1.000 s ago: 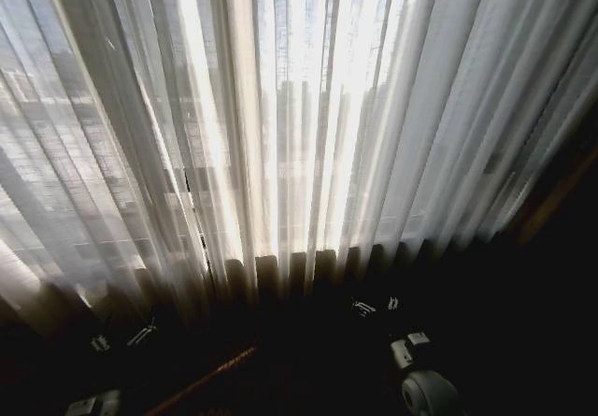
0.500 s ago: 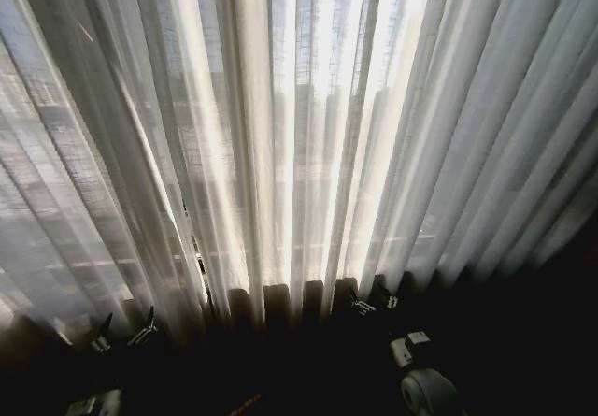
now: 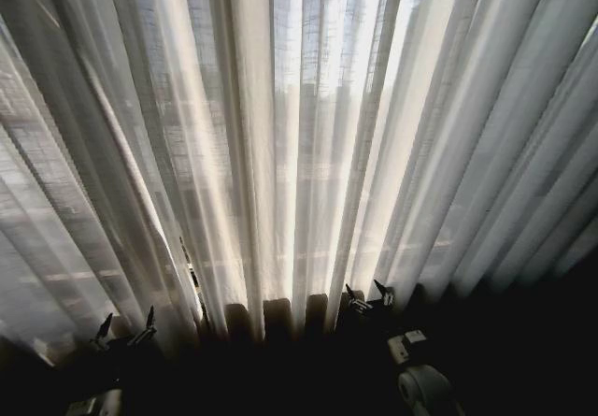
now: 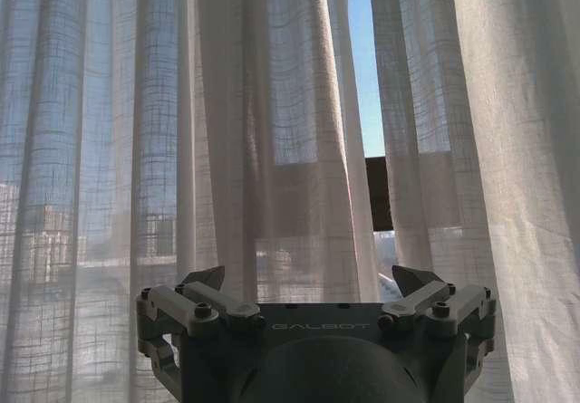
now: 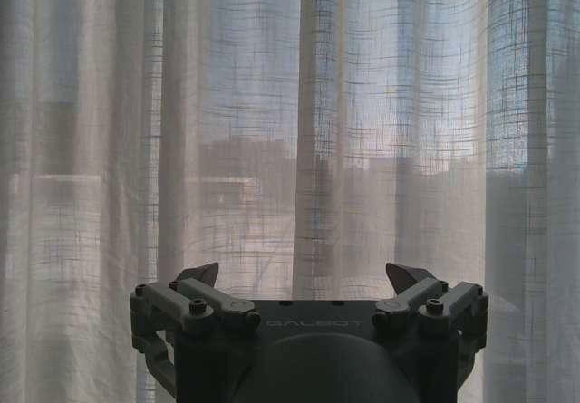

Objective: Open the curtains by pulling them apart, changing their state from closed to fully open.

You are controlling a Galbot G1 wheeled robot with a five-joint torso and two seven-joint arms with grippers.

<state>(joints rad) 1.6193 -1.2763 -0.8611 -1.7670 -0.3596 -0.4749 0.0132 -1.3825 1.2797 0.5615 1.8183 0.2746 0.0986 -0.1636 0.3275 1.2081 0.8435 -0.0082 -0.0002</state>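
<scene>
Two grippers, left (image 3: 124, 328) and right (image 3: 366, 296), stand spread wide and empty at the foot of the curtains (image 3: 299, 136), which hang straight ahead, closed, pleats running vertically. Seen from the left wrist, a narrow slit (image 4: 361, 68) between panels lies ahead of the left gripper (image 4: 308, 281), judged the nearer arm.

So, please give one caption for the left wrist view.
Open left claw facing sheer white curtains, a narrow gap showing blue sky.

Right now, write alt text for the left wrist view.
Sheer white pleated curtains hang closed except for a narrow gap showing blue sky. The open left pincer points at them from below, not touching the fabric.
</scene>
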